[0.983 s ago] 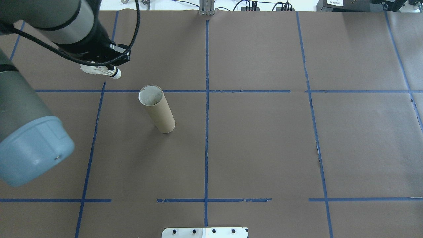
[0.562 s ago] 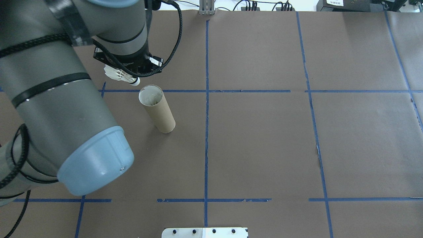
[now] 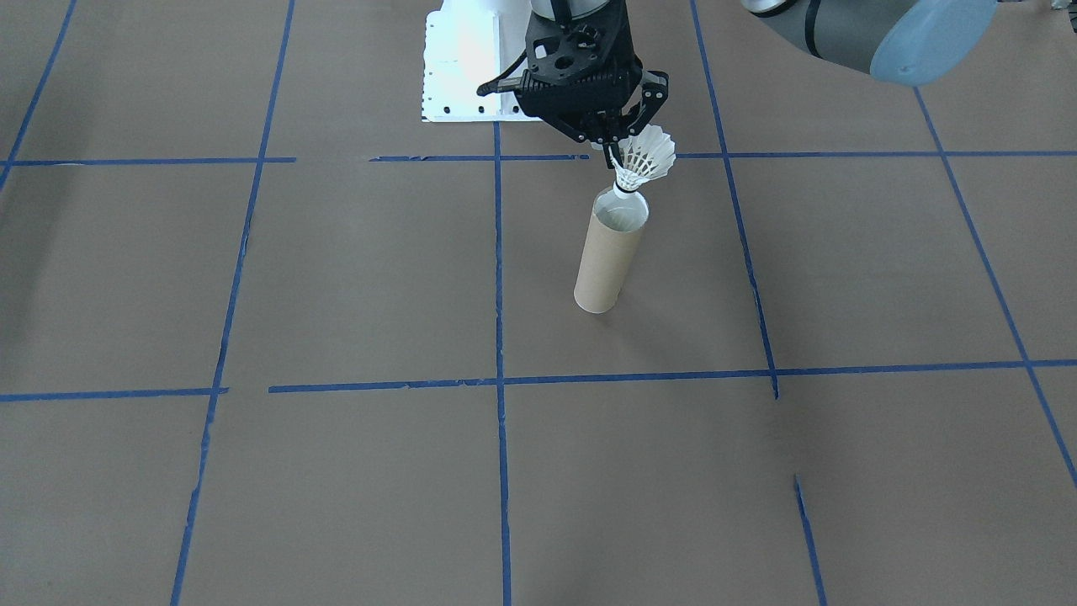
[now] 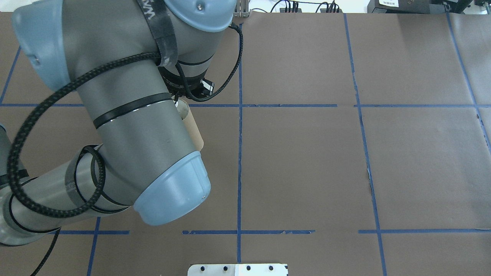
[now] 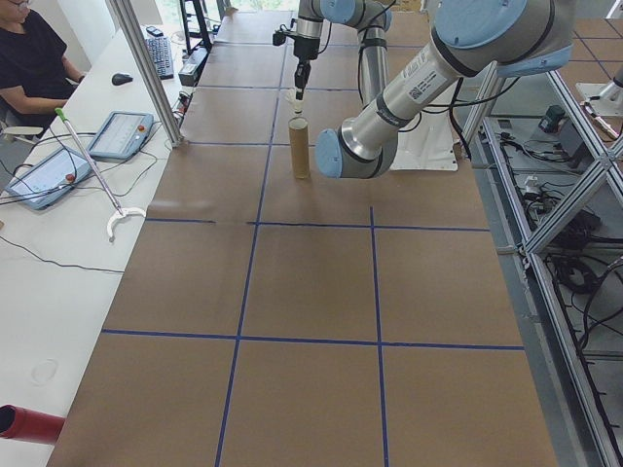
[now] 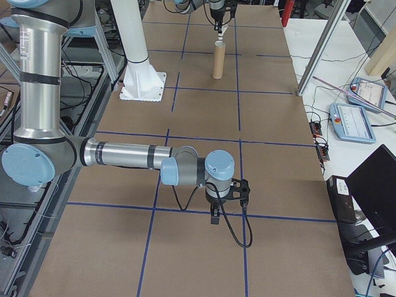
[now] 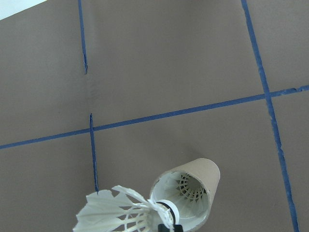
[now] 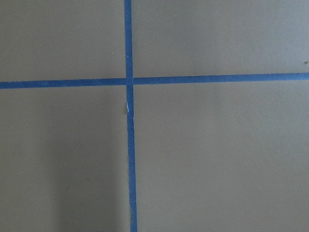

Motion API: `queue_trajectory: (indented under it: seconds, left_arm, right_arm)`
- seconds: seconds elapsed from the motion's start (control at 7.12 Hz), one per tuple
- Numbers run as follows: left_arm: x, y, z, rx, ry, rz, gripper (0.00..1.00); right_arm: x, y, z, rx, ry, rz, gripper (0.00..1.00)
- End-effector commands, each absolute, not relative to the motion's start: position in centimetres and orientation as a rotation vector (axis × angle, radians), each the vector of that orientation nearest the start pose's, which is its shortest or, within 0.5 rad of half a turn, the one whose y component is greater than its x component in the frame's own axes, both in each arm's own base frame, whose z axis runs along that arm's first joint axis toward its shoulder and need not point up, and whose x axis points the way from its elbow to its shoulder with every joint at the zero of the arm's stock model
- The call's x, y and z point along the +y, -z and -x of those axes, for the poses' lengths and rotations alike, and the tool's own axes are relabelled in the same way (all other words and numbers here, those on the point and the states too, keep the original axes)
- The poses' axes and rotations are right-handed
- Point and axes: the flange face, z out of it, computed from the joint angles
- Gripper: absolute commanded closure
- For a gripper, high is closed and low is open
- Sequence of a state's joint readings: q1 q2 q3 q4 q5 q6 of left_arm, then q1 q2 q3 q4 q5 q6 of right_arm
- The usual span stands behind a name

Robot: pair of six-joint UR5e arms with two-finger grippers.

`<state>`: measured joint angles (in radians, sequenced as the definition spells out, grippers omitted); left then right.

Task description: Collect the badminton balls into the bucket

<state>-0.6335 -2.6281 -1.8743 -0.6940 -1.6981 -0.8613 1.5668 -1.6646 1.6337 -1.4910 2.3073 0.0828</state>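
Table (image 3: 336,278) covered in brown paper, blue tape lines (image 3: 498,269) marking a grid, tape torn or gapped in spots. Cardboard tube (image 3: 610,252) stands upright on the paper in a middle cell, just beside a lengthwise line, open end up. White robot base plate (image 3: 458,76) bolted at the robot-side edge. On the white side bench (image 5: 58,243) alongside: two tablets (image 5: 122,133), a keyboard (image 5: 161,53), a mouse (image 5: 122,79), cables, and possibly a hooked white stick (image 5: 92,170).
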Motion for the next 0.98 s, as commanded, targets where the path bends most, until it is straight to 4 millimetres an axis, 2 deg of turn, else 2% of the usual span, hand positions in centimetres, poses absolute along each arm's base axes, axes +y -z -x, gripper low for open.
queue_trajectory:
  seconds: [0.0, 0.28, 0.42, 0.56, 0.84]
  left_arm:
    - [-44.9, -3.5, -41.4, 0.434, -0.112, -0.202, 1.0]
    - [-45.6, -4.0, -42.4, 0.441, -0.112, -0.208, 1.0]
    - [-45.6, -4.2, -42.4, 0.442, -0.111, -0.207, 0.64]
    - [-45.2, -4.9, -42.0, 0.447, -0.111, -0.21, 0.01]
    - [-45.1, -5.0, -41.8, 0.447, -0.112, -0.213, 0.0]
  right_arm:
    - [-45.6, -66.6, -6.4, -0.738, -0.057, -0.015, 0.0]
    - [-45.5, -66.7, -6.4, -0.739, -0.057, -0.013, 0.0]
    - [-45.5, -66.7, -6.4, -0.738, -0.057, -0.013, 0.0]
    - [-45.5, -66.7, -6.5, -0.738, -0.057, -0.014, 0.0]
    - [-45.5, -66.8, -6.5, -0.738, -0.059, -0.012, 0.0]
